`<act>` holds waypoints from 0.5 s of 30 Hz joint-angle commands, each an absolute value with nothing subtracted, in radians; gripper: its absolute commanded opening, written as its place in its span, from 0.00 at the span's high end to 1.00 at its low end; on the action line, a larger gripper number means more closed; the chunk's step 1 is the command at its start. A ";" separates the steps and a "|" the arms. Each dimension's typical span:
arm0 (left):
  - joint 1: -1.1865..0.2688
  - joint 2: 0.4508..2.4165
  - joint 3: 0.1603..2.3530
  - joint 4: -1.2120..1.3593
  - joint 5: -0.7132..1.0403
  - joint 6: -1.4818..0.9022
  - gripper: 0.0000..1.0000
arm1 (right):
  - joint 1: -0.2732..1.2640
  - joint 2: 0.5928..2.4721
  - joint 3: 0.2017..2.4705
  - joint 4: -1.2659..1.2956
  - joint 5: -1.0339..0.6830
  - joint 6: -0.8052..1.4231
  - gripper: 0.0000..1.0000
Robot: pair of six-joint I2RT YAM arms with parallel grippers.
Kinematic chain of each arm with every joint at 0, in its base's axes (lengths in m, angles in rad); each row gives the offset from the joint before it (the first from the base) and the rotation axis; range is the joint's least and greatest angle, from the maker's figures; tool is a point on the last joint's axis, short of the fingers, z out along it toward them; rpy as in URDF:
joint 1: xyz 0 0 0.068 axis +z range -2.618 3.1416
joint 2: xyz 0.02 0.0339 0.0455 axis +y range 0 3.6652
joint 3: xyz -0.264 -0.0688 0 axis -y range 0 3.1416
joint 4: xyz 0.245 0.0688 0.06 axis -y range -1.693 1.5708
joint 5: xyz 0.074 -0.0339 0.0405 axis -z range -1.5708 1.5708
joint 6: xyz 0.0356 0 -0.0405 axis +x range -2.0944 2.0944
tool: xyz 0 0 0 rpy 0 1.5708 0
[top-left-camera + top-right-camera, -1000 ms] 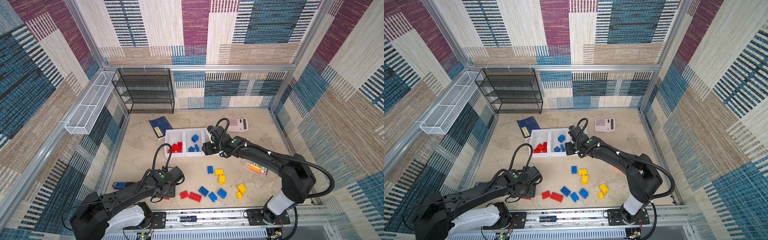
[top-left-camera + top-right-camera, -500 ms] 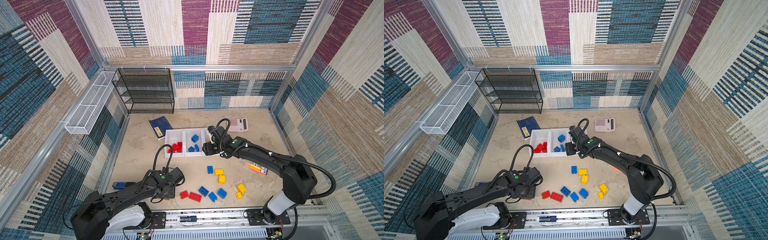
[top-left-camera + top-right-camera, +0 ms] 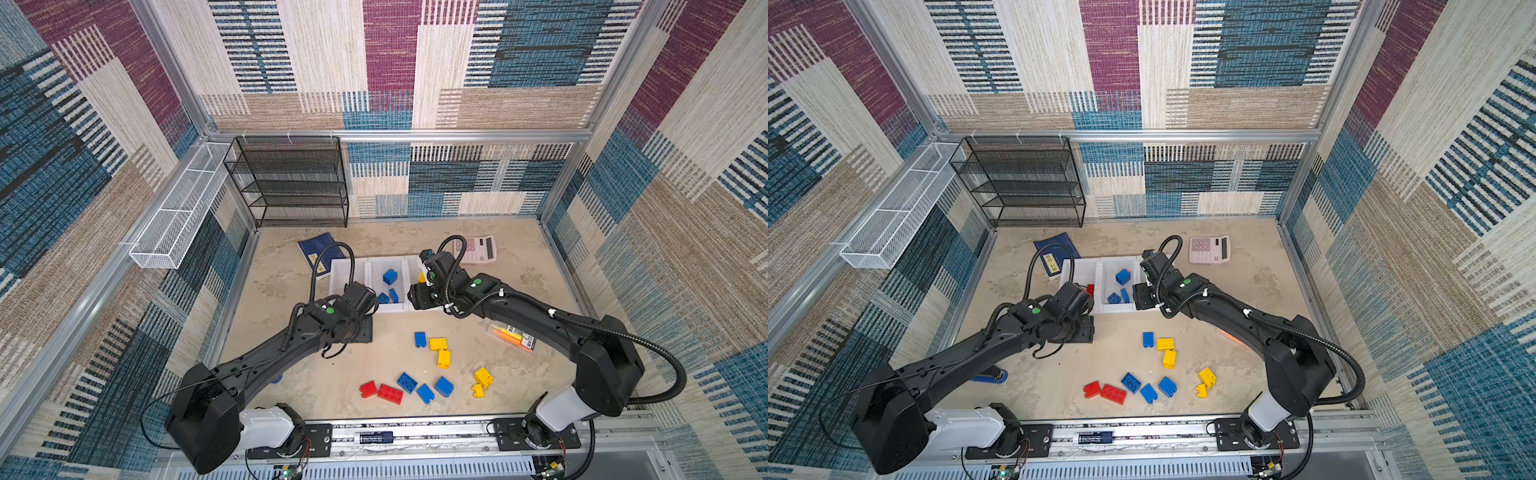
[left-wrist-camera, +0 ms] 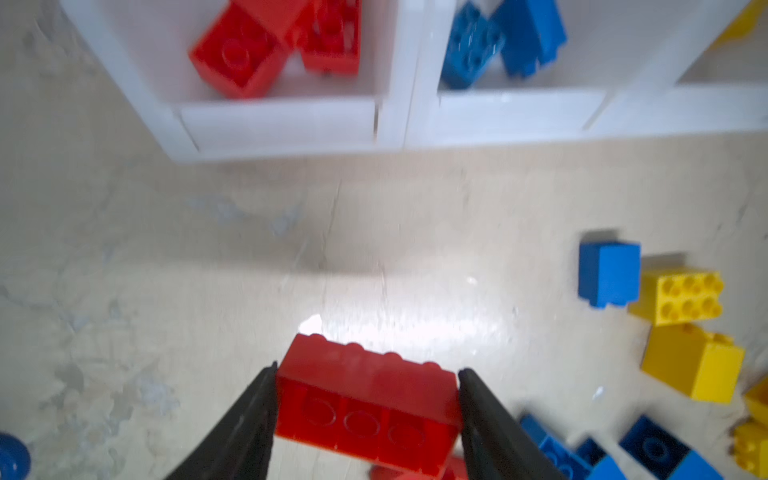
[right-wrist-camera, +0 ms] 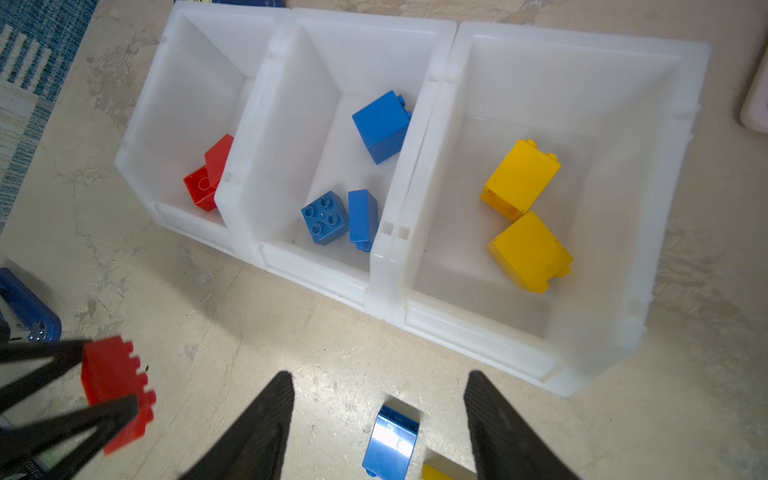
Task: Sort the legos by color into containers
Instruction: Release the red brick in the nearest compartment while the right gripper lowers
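My left gripper [image 4: 368,370] is shut on an oblong red lego [image 4: 365,399], held by its ends above the table, short of the containers [image 4: 399,120]. The right wrist view shows that same held red lego [image 5: 112,390]. My right gripper [image 5: 379,376] hangs open and empty over the table in front of the containers [image 5: 449,50], with a loose blue lego [image 5: 390,440] lying below it. The left bin holds red legos [image 5: 210,174], the middle one blue legos [image 5: 380,124], the right one yellow legos [image 5: 519,178]. Several loose legos [image 3: 425,393] lie near the front edge.
A calculator [image 3: 476,249] and a blue booklet [image 3: 318,253] lie behind the bins. A marker pack [image 3: 513,336] sits under my right arm. A black mesh rack [image 3: 291,183] and a white wire basket [image 3: 178,220] stand at the back left. A small blue object [image 3: 990,377] lies under my left arm.
My left arm has swung from the near part of the table towards the bins, carrying the red lego. My right arm has barely moved.
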State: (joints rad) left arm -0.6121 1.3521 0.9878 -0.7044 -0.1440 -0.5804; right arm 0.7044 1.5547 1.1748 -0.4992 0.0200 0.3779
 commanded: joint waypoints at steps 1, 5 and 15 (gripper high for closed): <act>-0.522 1.425 1.080 -0.624 -0.138 -0.416 0.37 | 0.703 1.528 1.162 -0.521 0.050 0.400 0.32; -0.412 1.571 1.222 -0.609 -0.108 -0.351 0.37 | 0.703 1.501 1.142 -0.524 0.054 0.409 0.32; -0.319 1.817 1.472 -0.644 -0.077 -0.301 0.32 | 0.703 1.456 1.116 -0.550 0.063 0.422 0.32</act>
